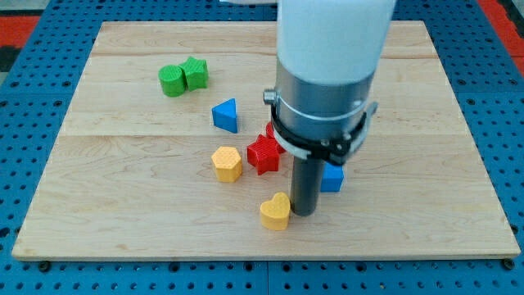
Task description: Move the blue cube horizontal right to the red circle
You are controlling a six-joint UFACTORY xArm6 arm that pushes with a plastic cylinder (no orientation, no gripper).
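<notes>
Blue cube (332,178) mostly hidden behind the rod, right of centre on the wooden board (123,205). My tip (303,213) sits just right of the yellow heart (276,211) – no jaws on this rod. Red star (263,153) left of the rod; red circle (271,131) barely visible.

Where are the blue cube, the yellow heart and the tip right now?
blue cube (333,178): camera view, visible face right of the rod.
yellow heart (276,212): camera view, top face.
my tip (304,213): camera view, rod's lower end, just right of the yellow heart.
</notes>
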